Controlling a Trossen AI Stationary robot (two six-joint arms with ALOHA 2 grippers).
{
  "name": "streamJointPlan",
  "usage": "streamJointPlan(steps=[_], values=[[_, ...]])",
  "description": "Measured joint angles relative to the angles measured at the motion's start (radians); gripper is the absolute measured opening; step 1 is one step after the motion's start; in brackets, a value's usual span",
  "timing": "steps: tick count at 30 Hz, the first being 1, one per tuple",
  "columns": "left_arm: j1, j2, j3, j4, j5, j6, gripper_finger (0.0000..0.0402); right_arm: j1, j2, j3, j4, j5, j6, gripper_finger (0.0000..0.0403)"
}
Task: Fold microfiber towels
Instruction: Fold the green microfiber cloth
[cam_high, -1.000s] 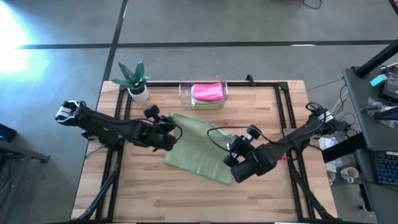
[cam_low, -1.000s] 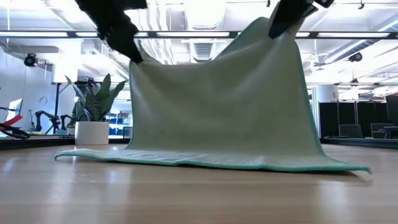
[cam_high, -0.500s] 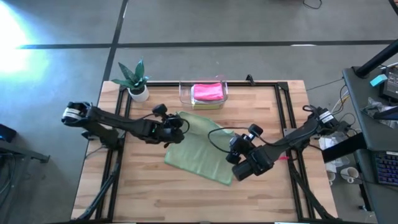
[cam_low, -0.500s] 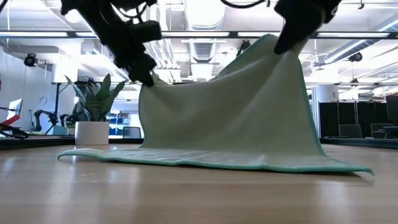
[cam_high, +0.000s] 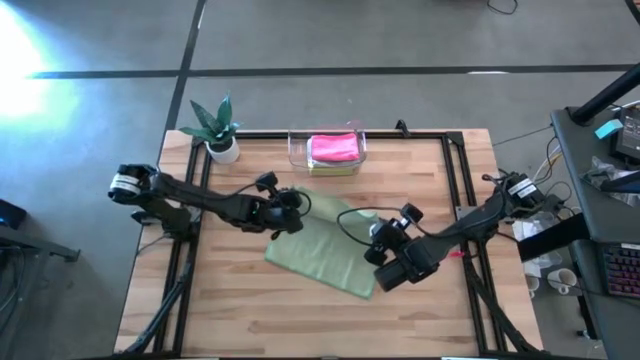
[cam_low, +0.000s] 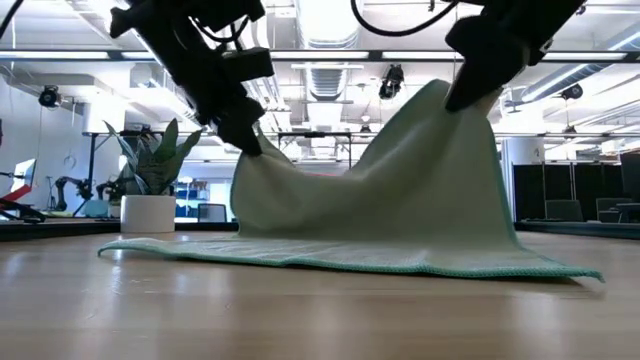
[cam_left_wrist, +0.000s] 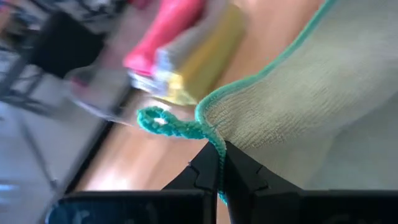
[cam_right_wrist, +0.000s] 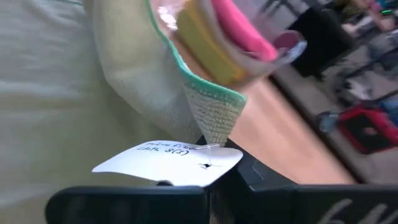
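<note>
Low view: we keep left gripper and right gripper clamped on sage towel corners, level, lowering both evenly toward near edge.

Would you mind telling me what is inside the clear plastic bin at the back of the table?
The clear bin holds stacked towels: the pink towel on top, a yellow towel beneath it. Anything lower in the stack is covered and cannot be made out.

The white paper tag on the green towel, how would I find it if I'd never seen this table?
Start at the wooden table, then the sage green microfiber towel spread mid-table. The right gripper pinches one raised corner; the small white paper tag hangs there. It carries handwriting.
</note>
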Motion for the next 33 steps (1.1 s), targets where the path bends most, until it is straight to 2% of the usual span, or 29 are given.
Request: streamJointPlan(steps=[5, 10, 14, 17, 21, 25, 30, 33], values=[[-0.032, 0.0, -0.004, -0.004, 0.103, 0.0, 0.0, 0.012, 0.0, -0.027, 0.174, -0.069, -0.1, 0.0009], [-0.064, -0.001, -0.004, -0.083, 0.204, 0.004, 0.0, 0.045, 0.0, -0.046, 0.269, -0.15, -0.106, 0.0009], [-0.093, -0.001, -0.006, -0.16, 0.261, 0.027, 0.0, 0.087, 0.0, -0.046, 0.281, -0.174, -0.1, 0.0009], [-0.113, -0.001, -0.017, -0.174, 0.268, 0.053, 0.0, 0.109, 0.0, -0.046, 0.282, -0.193, -0.092, 0.0009], [-0.123, -0.001, -0.032, -0.175, 0.305, 0.066, 0.0, 0.121, 0.007, -0.055, 0.322, -0.282, -0.111, 0.0009], [-0.123, -0.001, -0.051, -0.176, 0.348, 0.076, 0.0, 0.122, 0.03, -0.065, 0.336, -0.297, -0.098, 0.0009], [-0.122, -0.001, -0.049, -0.186, 0.454, 0.075, 0.0, 0.122, 0.061, -0.063, 0.379, -0.316, -0.092, 0.0011], [-0.122, -0.001, -0.042, -0.184, 0.495, 0.073, 0.0011, 0.122, 0.073, -0.047, 0.388, -0.353, -0.091, 0.0025]])
